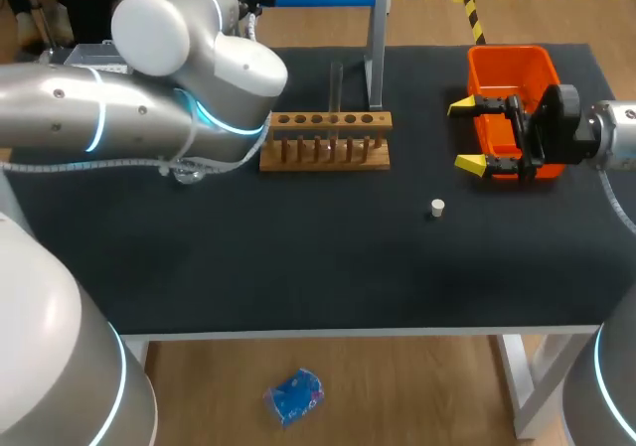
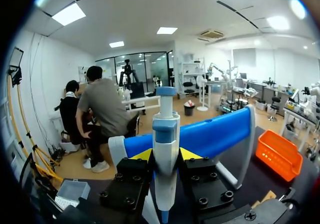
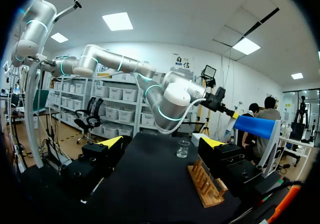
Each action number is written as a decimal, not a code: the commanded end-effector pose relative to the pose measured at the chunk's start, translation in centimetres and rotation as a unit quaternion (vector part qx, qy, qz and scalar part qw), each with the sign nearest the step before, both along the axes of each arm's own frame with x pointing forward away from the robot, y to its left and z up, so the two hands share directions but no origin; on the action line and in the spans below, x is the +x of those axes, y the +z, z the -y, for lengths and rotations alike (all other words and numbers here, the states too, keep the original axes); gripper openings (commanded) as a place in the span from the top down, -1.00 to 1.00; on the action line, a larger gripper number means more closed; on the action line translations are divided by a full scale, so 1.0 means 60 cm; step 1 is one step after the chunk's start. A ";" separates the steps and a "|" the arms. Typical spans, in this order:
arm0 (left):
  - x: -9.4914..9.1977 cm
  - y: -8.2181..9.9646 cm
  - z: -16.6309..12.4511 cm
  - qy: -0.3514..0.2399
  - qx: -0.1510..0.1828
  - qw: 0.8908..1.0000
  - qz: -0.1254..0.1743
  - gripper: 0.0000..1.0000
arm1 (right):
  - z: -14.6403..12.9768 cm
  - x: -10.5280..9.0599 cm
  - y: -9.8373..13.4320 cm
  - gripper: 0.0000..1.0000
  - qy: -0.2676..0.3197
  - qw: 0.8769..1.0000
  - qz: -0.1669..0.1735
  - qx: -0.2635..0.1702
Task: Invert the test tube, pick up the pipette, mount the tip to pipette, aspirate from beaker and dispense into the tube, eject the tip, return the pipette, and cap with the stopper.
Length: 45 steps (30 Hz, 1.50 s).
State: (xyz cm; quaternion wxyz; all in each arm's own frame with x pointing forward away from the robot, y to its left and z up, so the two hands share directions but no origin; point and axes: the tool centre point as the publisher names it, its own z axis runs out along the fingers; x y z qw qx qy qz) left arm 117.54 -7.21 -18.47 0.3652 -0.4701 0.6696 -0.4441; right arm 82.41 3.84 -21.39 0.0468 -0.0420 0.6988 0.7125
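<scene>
**One pipette gripped, one end effector open**

The left end effector is closed on the single white-and-blue pipette. Its two yellow-tipped fingers press the pipette's body from either side. The pipette stands upright just in front of the one blue bar stand at the far edge of the black counter. In the head view the left arm hides this end effector.

The right end effector hangs with its two fingers spread wide and nothing between them. It sits just beside the one orange plastic bin.

Near the middle of the counter stands one wooden test tube rack, with six holes showing along its top rail. One clear test tube stands upright in it. One small white stopper lies alone on the counter, between the rack and the bin and nearer the front edge, touching neither.

In the right wrist view one clear glass beaker stands ahead of the open fingers, beyond the rack's far end and below the left arm.
</scene>
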 end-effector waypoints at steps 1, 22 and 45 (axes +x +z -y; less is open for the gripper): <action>0.000 0.000 0.004 0.009 0.006 1.000 -0.013 1.00 | 0.000 -0.001 0.001 -1.00 0.000 1.000 0.000 -0.001; 0.005 -0.023 0.006 0.031 0.016 0.998 -0.050 1.00 | 0.000 -0.001 0.001 -1.00 0.000 1.000 0.000 -0.001; 0.022 0.005 -0.002 0.045 0.028 0.998 -0.034 1.00 | 0.000 -0.001 0.001 -1.00 0.000 1.000 0.000 -0.001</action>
